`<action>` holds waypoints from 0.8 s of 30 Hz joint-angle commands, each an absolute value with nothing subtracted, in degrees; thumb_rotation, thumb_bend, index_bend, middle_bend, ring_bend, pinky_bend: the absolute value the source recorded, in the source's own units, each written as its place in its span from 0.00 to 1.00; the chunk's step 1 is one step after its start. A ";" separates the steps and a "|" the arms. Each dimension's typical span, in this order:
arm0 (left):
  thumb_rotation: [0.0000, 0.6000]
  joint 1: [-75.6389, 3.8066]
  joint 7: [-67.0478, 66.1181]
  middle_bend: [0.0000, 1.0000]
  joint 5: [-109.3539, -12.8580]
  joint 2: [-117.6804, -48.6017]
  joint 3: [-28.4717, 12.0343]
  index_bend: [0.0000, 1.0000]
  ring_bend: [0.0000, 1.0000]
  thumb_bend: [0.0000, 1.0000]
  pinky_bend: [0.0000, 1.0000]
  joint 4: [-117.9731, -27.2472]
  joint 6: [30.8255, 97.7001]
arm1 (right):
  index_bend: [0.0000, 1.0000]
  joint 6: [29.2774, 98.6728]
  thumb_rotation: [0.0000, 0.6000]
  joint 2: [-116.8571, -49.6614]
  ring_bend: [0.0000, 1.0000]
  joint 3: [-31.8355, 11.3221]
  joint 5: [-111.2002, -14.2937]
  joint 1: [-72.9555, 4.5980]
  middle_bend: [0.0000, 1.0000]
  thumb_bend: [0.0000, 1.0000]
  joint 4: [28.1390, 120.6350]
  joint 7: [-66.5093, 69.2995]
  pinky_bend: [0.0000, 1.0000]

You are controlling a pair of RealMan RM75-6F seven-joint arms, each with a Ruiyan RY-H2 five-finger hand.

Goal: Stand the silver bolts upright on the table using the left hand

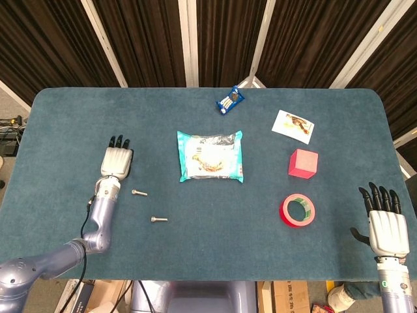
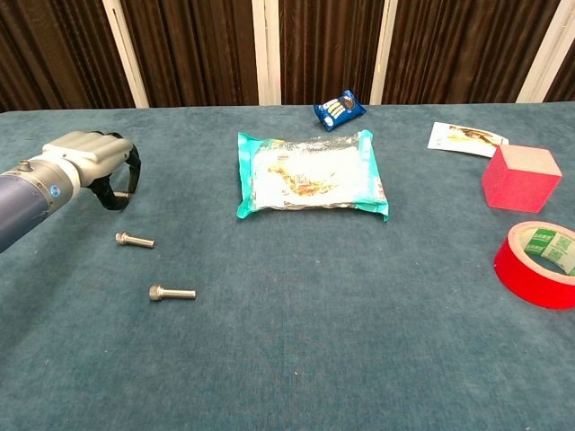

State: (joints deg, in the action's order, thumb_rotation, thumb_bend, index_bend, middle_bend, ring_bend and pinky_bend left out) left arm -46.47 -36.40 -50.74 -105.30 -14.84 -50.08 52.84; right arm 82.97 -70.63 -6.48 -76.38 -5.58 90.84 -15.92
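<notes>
Matt, felt-like teal cloth over the table [image 2: 296, 359]; bare, shiny metal on both bolts, the nearer bolt [image 2: 172, 293] and the farther bolt [image 2: 134, 239]. Glossy, crinkled plastic film on the teal-edged packet [image 2: 310, 173] and on the small blue snack wrapper [image 2: 339, 109]; smooth, shiny red on the tape roll [image 2: 539, 263]; dull, matt red on the cube [image 2: 520, 177]; printed paper on the card [image 2: 466, 136]. Brushed silver-grey casing with black fingers on the left hand [image 1: 116, 160] and the right hand [image 1: 386, 226].
</notes>
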 commanded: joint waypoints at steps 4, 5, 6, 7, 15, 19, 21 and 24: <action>1.00 -46.42 -36.72 0.14 -50.70 -105.34 -14.78 0.54 0.00 0.51 0.03 -50.09 52.69 | 0.15 82.89 1.00 -70.62 0.02 -6.47 -76.30 -5.57 0.06 0.15 90.87 -15.90 0.00; 1.00 -46.44 -36.73 0.14 -50.75 -105.38 -14.77 0.54 0.00 0.51 0.03 -50.05 52.69 | 0.15 82.89 1.00 -70.63 0.02 -6.48 -76.28 -5.58 0.06 0.15 90.84 -15.88 0.00; 1.00 -46.44 -36.73 0.14 -50.81 -105.41 -14.74 0.54 0.00 0.51 0.03 -50.02 52.70 | 0.15 82.90 1.00 -70.66 0.02 -6.50 -76.26 -5.58 0.06 0.15 90.82 -15.87 0.00; 1.00 -46.46 -36.81 0.14 -50.87 -105.49 -14.72 0.55 0.00 0.51 0.03 -49.91 52.74 | 0.15 82.95 1.00 -70.70 0.02 -6.53 -76.26 -5.57 0.06 0.15 90.81 -15.85 0.00; 1.00 -46.43 -36.98 0.14 -51.04 -105.50 -14.85 0.56 0.00 0.52 0.03 -50.12 53.02 | 0.15 83.05 1.00 -70.93 0.02 -6.54 -76.37 -5.56 0.06 0.15 90.68 -15.57 0.00; 1.00 -46.23 -35.47 0.14 -51.07 -104.65 -15.67 0.56 0.00 0.52 0.03 -51.61 53.23 | 0.15 83.19 1.00 -70.95 0.02 -6.50 -76.58 -5.53 0.06 0.15 90.70 -15.46 0.00; 1.00 -46.04 -34.33 0.14 -51.33 -103.93 -16.03 0.56 0.00 0.52 0.03 -52.72 53.35 | 0.15 83.18 1.00 -70.95 0.02 -6.48 -76.60 -5.52 0.06 0.15 90.72 -15.40 0.00; 1.00 -45.46 -31.32 0.14 -52.47 -102.44 -16.54 0.56 0.00 0.52 0.03 -54.97 53.82 | 0.15 83.18 1.00 -71.00 0.02 -6.49 -76.59 -5.52 0.06 0.15 90.69 -15.39 0.00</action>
